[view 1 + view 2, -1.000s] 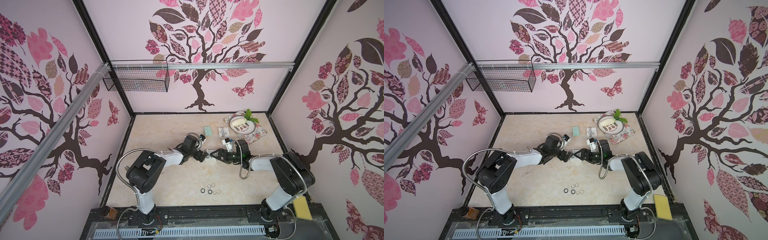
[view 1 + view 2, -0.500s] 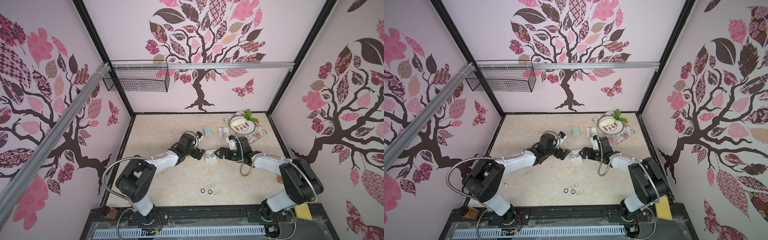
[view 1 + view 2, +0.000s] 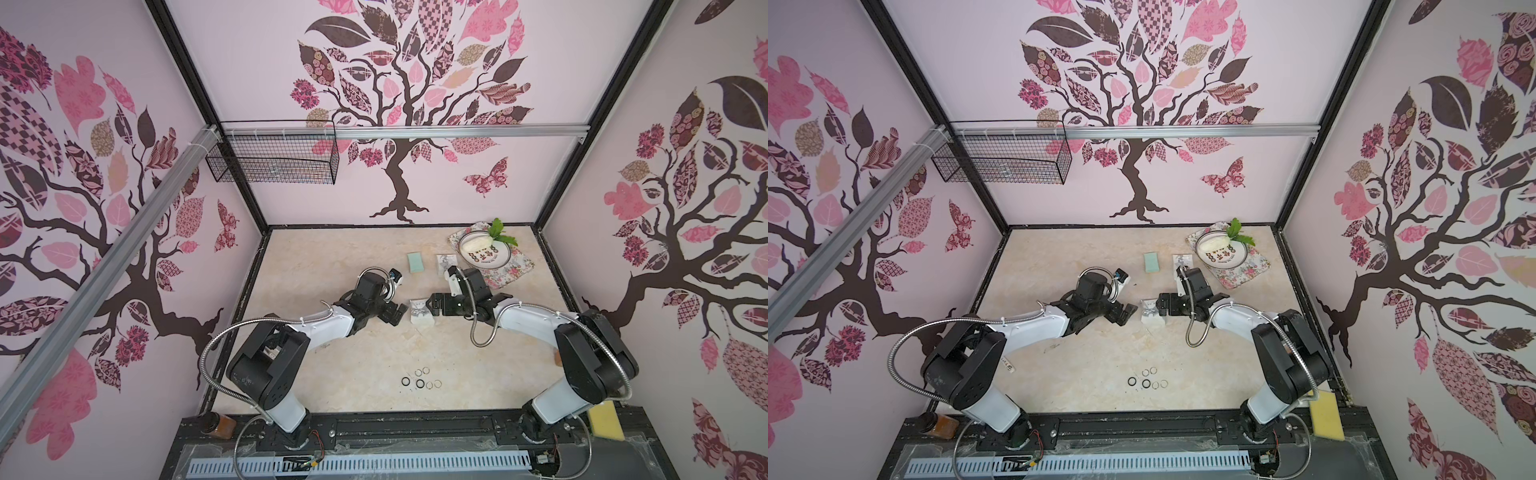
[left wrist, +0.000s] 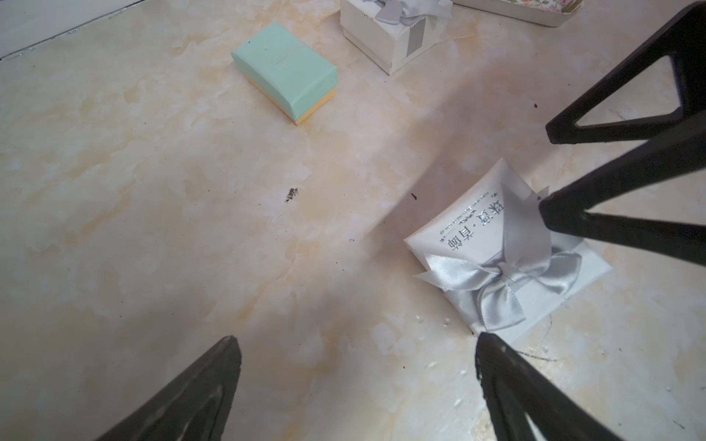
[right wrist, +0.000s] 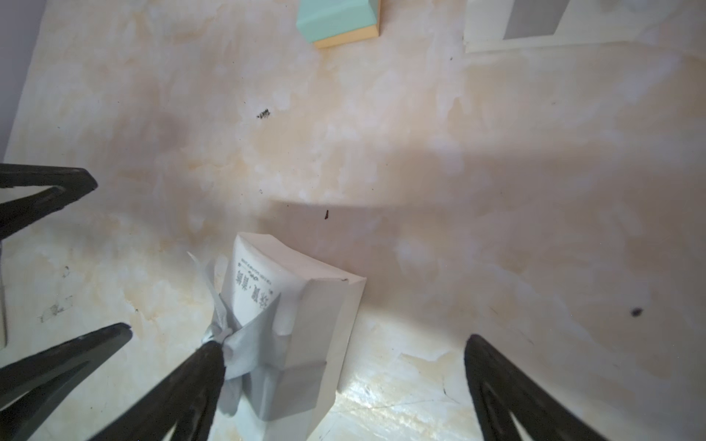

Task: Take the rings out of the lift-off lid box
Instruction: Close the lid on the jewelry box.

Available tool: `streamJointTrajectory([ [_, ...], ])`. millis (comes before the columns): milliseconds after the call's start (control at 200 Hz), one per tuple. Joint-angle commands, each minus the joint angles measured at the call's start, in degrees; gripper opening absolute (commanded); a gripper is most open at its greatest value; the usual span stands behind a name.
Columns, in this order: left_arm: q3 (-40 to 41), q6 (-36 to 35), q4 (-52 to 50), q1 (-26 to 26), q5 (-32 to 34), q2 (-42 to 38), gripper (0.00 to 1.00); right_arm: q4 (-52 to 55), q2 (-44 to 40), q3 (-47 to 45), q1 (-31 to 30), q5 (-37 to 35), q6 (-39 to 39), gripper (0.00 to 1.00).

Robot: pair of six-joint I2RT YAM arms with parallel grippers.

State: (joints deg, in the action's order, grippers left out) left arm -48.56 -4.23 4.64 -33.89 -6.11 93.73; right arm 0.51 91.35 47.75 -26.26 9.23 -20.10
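While both arms reach toward the middle of the tabletop [image 3: 332,257], the small white cardboard lift-off lid box with a silver satin bow [image 3: 420,312] sits right between them, dead centre in both top views, lid on. Look at the left jaws: spread wide, gripping nothing, one fingertip [image 4: 493,355] just beside the box's corner. Now the right jaws: wide open too, not clamped, one fingertip [image 5: 212,357] against the bow, the box lying partly inside their gap. And the six tiny finger rings [image 3: 420,380], two black and four pale, lie loose on the bare tabletop at lower centre, well apart from the box. Upper right of centre: a mint-green rectangular box [image 3: 415,262], a second white bowed box [image 3: 446,262], and a round white plate [image 3: 503,257] on a floral tray [image 3: 514,272].
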Motion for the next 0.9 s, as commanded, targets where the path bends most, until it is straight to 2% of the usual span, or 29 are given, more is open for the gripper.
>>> streamJointTrajectory([
  [0, 1.9, 0.3, 2.2, 0.3, -0.5, -1.5, 0.98, 3.2, 1.4, 1.9, -0.5, -4.7, 1.3, 1.00],
  [210, 2.2, 0.5, 3.1, 0.6, -1.2, -1.3, 0.98, 4.8, 2.4, 1.7, -0.8, -8.1, 2.2, 1.00],
  [650, 2.4, 0.7, 3.4, 0.8, -1.6, -1.0, 0.98, 5.2, 3.9, 0.7, -1.5, -9.3, 2.9, 1.00],
  [895, 0.6, 2.2, 6.5, -1.0, -3.8, 4.6, 0.98, 5.0, 4.7, 0.6, -2.3, -9.1, 3.7, 1.00],
])
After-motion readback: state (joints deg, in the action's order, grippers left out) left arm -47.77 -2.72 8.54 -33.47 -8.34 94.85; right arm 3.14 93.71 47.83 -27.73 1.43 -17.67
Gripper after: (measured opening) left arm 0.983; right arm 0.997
